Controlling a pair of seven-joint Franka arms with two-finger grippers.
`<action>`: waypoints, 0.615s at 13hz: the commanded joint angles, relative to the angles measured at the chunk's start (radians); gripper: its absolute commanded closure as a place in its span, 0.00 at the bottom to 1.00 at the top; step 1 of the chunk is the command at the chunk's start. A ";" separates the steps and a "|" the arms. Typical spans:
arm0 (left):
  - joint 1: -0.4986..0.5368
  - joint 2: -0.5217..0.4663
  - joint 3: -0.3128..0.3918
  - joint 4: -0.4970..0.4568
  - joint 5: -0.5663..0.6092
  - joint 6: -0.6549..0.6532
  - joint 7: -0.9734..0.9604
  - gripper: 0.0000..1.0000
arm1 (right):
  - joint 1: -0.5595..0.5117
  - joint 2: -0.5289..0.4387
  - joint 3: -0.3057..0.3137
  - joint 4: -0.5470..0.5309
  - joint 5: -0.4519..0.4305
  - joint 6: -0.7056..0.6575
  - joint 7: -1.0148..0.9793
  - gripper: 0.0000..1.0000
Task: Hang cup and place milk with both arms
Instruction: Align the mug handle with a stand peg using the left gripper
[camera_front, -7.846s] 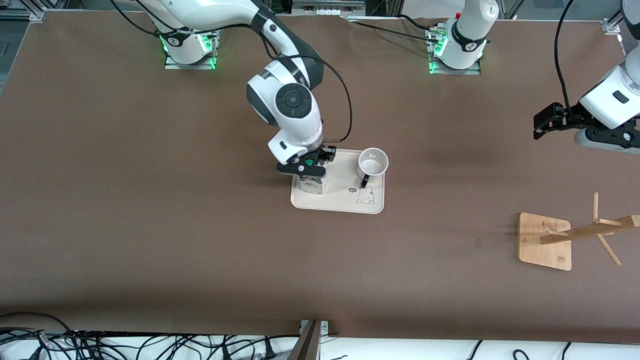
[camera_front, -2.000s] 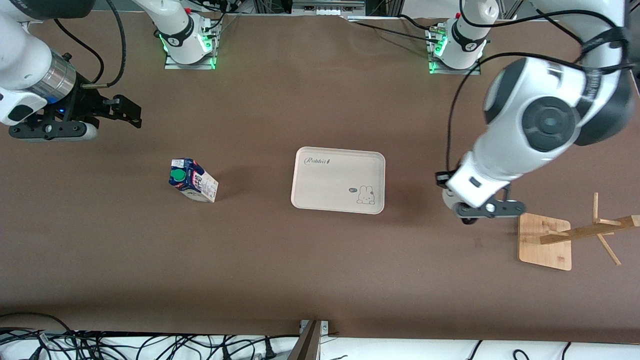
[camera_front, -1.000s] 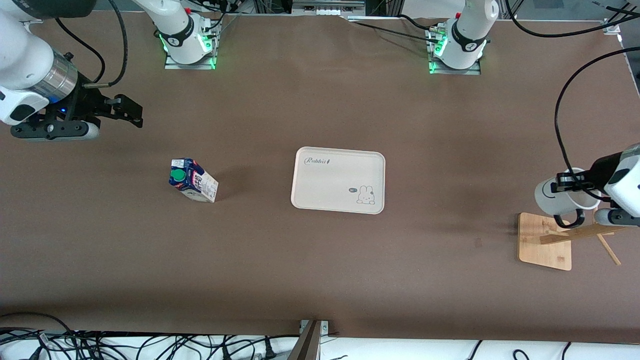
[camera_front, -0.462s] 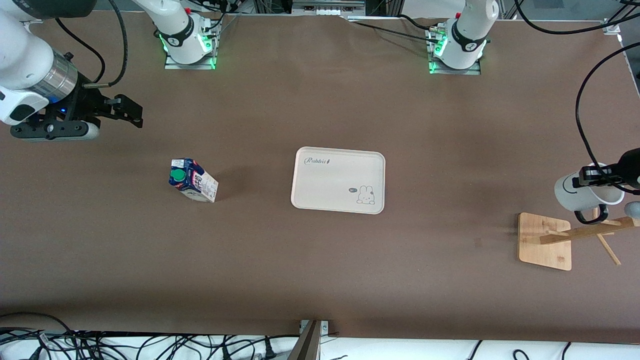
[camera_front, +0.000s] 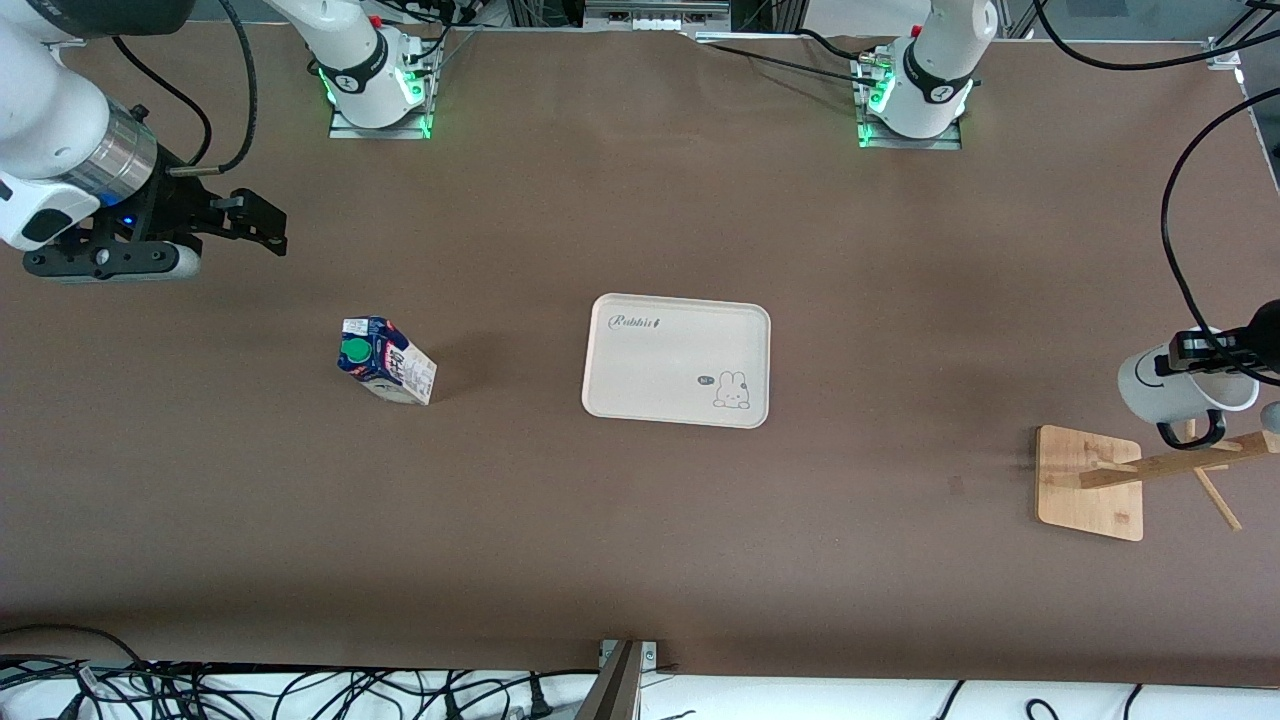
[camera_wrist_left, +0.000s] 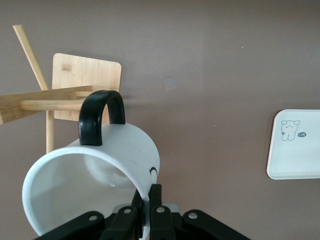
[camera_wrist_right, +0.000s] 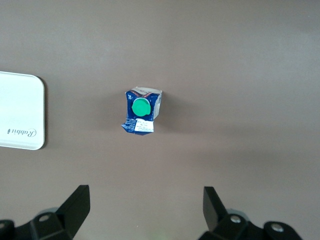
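The cup (camera_front: 1170, 388) is a white mug, tipped on its side, with its black handle (camera_front: 1190, 432) pointing down just above the wooden rack's leaning post (camera_front: 1165, 465). My left gripper (camera_front: 1200, 352) is shut on the cup's rim, over the rack. In the left wrist view the cup (camera_wrist_left: 132, 145) sits in my left gripper (camera_wrist_left: 149, 197), with its handle (camera_wrist_left: 100, 112) beside a rack peg (camera_wrist_left: 50, 105). The milk (camera_front: 385, 360) stands on the table toward the right arm's end, beside the tray. My right gripper (camera_front: 262, 222) waits open and empty above the table; its wrist view shows the milk (camera_wrist_right: 141, 112) off from my right gripper (camera_wrist_right: 146, 200).
A cream tray (camera_front: 677, 345) with a rabbit drawing lies mid-table, with nothing on it; it also shows in the left wrist view (camera_wrist_left: 295, 160) and the right wrist view (camera_wrist_right: 20, 100). The rack's square base (camera_front: 1085, 495) rests at the left arm's end. Cables run along the table's front edge.
The milk and cup have left the tray. The milk now stands on the table, and the right arm has withdrawn. My left gripper carried the cup to the rack and edged it farther along.
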 joint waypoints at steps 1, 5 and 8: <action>0.027 0.018 -0.001 0.022 -0.040 -0.001 0.027 1.00 | 0.006 -0.009 0.004 -0.011 -0.001 0.003 -0.002 0.00; 0.035 0.023 0.000 0.022 -0.040 0.019 0.027 1.00 | 0.007 -0.009 0.006 -0.011 0.002 -0.002 0.000 0.00; 0.058 0.042 0.000 0.022 -0.063 0.050 0.027 1.00 | 0.015 -0.007 0.004 -0.011 0.002 0.001 0.000 0.00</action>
